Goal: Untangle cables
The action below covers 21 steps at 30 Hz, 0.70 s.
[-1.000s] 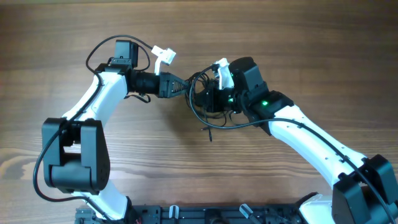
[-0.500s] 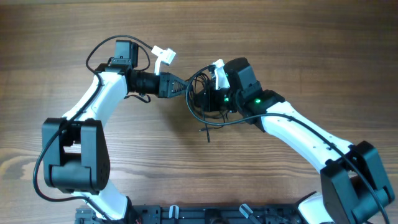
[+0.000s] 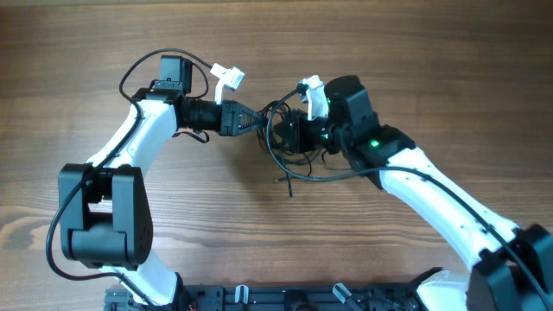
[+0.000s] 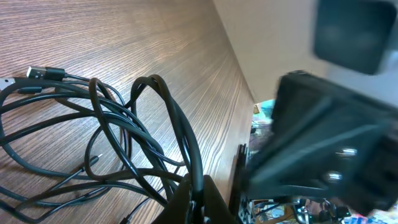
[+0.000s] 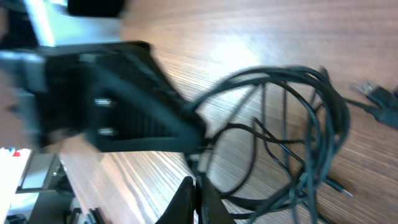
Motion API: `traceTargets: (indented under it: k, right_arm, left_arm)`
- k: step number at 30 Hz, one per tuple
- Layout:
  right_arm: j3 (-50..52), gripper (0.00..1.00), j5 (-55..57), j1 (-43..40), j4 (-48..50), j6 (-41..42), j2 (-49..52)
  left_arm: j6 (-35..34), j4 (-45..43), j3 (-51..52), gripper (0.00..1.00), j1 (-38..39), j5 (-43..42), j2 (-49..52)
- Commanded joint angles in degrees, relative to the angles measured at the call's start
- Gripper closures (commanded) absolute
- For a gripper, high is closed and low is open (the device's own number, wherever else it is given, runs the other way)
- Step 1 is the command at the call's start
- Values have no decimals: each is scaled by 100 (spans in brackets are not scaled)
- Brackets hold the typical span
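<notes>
The cables (image 3: 285,147) are a tangle of thin black cords hanging in loops above the wooden table between the two arms. My left gripper (image 3: 256,120) reaches in from the left and is shut on one black cable (image 4: 196,186), which rises in a loop (image 4: 155,93) in front of it. My right gripper (image 3: 290,131) comes in from the right, close to the left one, and is shut on a thin cable (image 5: 198,180). In the right wrist view the looped cables (image 5: 311,130) hang beyond, with a plug end (image 5: 373,93) at the right.
A loose cable end (image 3: 288,183) sticks out toward the front of the tangle. A plug end (image 4: 40,73) lies at the left in the left wrist view. The two grippers nearly touch; the left gripper's body (image 5: 118,106) fills the left part of the right wrist view.
The right arm shifted left into the tangle, then back right and slightly up, tugging the loops. The left arm has stayed in place.
</notes>
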<state>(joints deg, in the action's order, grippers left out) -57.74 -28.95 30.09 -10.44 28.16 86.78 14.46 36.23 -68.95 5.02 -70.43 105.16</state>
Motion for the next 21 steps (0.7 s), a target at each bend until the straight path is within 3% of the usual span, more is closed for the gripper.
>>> traceTargets:
  k: [1, 13, 21]
  right_arm:
    - [-114, 96, -151, 136, -2, -103, 55]
    - [-114, 96, 70, 186, 299, 52, 935]
    - [-131, 95, 219, 4, 688, 262, 894]
  left_arm:
    - [9, -15, 7, 96, -4, -170, -26]
    - [9, -15, 7, 96, -4, -170, -26]
    - [9, -44, 7, 96, -4, -168, -26]
